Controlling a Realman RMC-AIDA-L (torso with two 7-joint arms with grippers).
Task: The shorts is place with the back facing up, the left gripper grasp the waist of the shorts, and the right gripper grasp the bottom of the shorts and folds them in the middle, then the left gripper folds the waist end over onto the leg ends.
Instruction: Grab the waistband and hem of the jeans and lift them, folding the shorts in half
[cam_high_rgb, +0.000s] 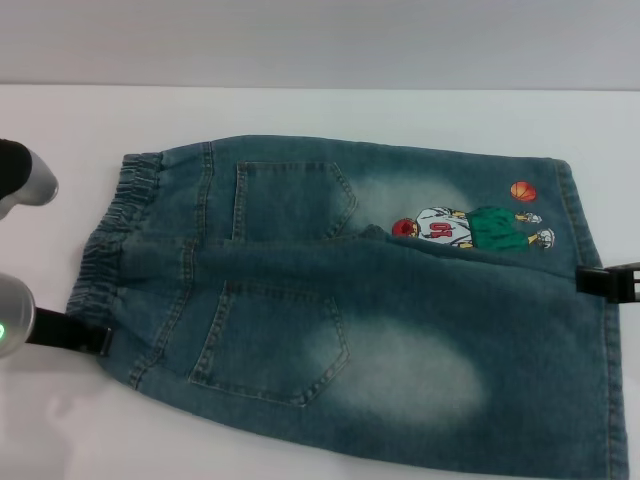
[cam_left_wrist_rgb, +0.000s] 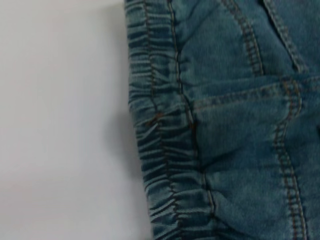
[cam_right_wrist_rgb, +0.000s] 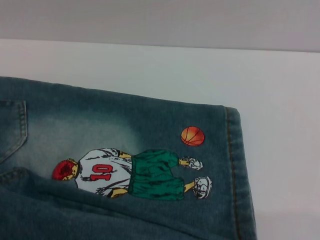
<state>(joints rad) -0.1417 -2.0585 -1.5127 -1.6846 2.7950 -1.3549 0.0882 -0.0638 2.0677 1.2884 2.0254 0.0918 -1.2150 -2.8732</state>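
Jaws unreadable both sides: we're holding left gripper at the shorts' waistband, right gripper at the hem.

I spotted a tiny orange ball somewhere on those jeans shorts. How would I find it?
Start at the blue denim shorts spread over the white table. Follow the far leg toward its hem on the robot's right, to the cartoon basketball player. The small orange basketball floats beside his shoes, the only round orange mark on the denim.
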